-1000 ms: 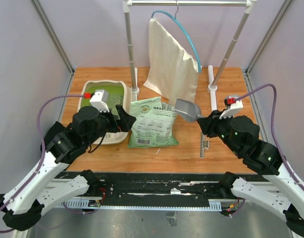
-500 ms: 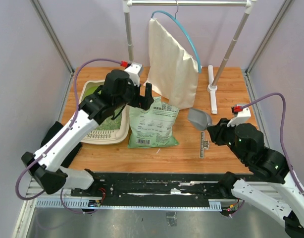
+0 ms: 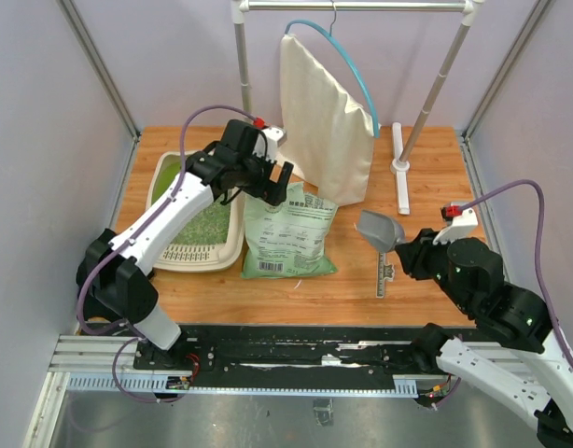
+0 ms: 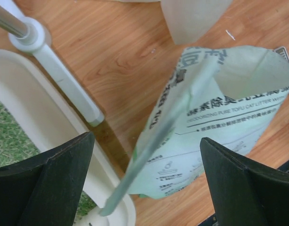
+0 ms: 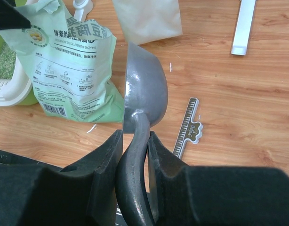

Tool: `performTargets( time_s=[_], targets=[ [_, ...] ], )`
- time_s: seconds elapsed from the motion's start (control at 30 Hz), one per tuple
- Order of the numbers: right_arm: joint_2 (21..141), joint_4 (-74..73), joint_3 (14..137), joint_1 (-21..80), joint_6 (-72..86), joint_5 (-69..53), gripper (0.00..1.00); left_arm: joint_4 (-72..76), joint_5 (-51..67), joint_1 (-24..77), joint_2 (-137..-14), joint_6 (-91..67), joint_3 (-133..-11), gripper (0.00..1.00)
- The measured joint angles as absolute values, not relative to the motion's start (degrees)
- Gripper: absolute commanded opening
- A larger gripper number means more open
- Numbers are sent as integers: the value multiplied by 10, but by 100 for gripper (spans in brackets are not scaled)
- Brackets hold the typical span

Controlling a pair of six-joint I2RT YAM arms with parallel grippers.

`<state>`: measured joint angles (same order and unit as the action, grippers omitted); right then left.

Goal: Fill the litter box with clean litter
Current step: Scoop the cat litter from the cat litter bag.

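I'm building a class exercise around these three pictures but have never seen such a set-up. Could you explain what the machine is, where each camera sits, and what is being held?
These are two robot arms bolted at the near edge of a wooden table. The wide picture comes from a fixed camera above and behind them. The other two come from a camera on each wrist.

On the table lie a beige litter box with litter in it and an open green bag. A cloth bag hangs behind.

The left end effector is open above the green bag's mouth and holds nothing. The right end effector is shut on the handle of a grey scoop.
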<state>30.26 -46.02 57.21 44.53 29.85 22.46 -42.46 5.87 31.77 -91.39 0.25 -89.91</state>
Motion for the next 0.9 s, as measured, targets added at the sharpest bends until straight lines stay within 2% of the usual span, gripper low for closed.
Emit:
performTargets(
  time_s=[0.13, 0.3, 0.63, 0.9],
  targets=[
    [302, -466, 572, 445, 300, 220, 1, -425, 81, 288, -918, 23, -911, 90],
    [306, -470, 575, 445, 301, 209, 1, -435, 156, 286, -931, 51, -914, 61],
    [367, -495, 666, 445, 300, 146, 1, -424, 269, 287, -900, 71, -818, 2],
    [382, -516, 735, 445, 300, 91, 1, -377, 361, 290, -770, 76, -732, 1]
  ],
)
